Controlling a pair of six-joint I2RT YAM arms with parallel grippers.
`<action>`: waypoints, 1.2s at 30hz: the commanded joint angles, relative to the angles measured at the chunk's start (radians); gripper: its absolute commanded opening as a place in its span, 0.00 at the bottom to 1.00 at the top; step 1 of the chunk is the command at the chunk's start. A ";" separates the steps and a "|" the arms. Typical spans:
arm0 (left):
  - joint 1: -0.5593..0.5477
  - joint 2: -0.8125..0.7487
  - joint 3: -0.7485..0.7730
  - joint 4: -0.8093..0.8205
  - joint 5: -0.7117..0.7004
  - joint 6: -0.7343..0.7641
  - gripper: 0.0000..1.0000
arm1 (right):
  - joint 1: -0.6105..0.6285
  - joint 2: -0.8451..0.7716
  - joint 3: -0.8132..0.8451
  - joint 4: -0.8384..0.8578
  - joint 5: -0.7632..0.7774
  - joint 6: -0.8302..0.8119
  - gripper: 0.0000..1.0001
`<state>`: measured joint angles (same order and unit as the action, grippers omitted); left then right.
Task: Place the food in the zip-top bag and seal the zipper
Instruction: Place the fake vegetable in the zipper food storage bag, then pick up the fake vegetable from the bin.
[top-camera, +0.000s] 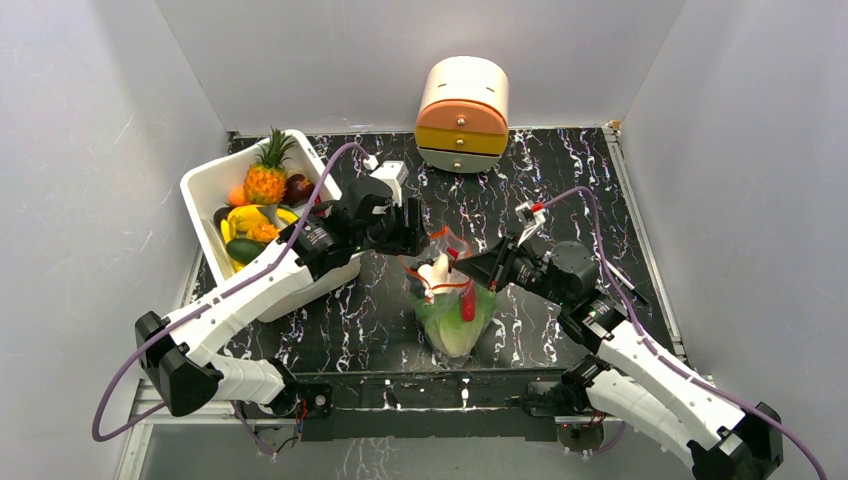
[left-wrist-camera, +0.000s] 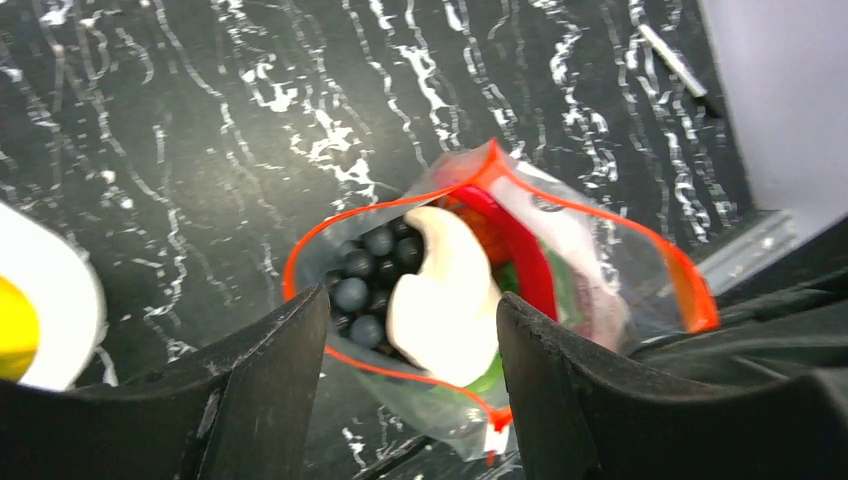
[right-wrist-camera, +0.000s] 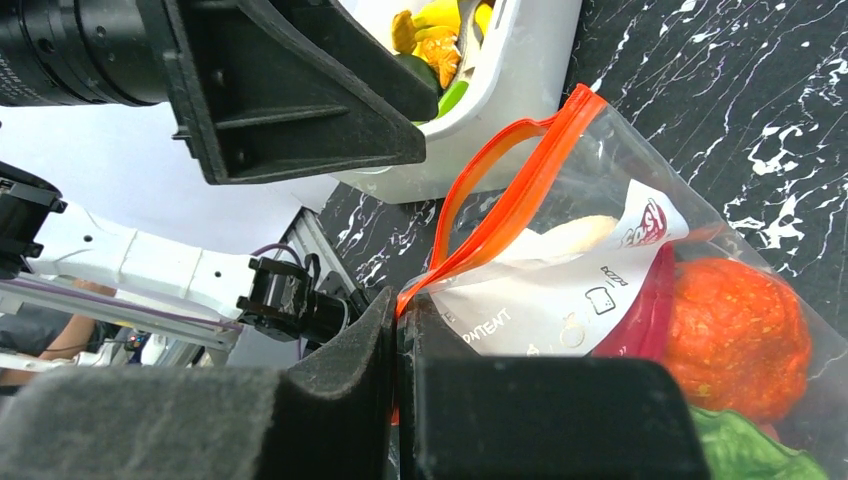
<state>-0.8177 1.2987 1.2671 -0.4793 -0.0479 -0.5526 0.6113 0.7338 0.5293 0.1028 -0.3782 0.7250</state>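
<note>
Our right gripper (right-wrist-camera: 400, 340) fills the foreground of its wrist view. Its jaws are pressed together on one corner of the zipper (right-wrist-camera: 500, 200), holding the zip-top bag (top-camera: 455, 310) upright near the middle of the marbled table (top-camera: 560, 190), to the right of the white tub (top-camera: 205, 190). Our left gripper (left-wrist-camera: 410, 300) hangs over the gaping mouth with its jaws apart, gripping nothing.

We judge the seal to be the chief risk. A cream, curved piece (left-wrist-camera: 445, 300) and the glossy red chilli (left-wrist-camera: 520, 250) rise to the mouth, so the strip may close on them and jam. The film looks thin, crinkly and slick. A pull from one corner could slip it free or tip the bag, and the pebbled orange-red fruit (right-wrist-camera: 740, 330) could roll out. Leafy cabbage (top-camera: 455, 335) fills the bottom, and dark round berries (left-wrist-camera: 365, 270) sit beside the cream piece.
</note>
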 joint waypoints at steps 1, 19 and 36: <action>-0.003 0.006 0.046 -0.132 -0.113 0.058 0.61 | 0.003 -0.020 0.077 -0.006 0.026 -0.040 0.00; 0.166 0.112 0.171 -0.239 -0.165 0.080 0.62 | 0.003 -0.068 0.125 -0.123 0.096 -0.076 0.00; 0.590 0.193 0.170 -0.217 -0.266 0.137 0.53 | 0.003 -0.126 0.100 -0.141 0.085 -0.099 0.00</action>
<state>-0.3103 1.4769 1.4586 -0.7147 -0.2737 -0.4385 0.6117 0.6346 0.5930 -0.1135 -0.2867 0.6315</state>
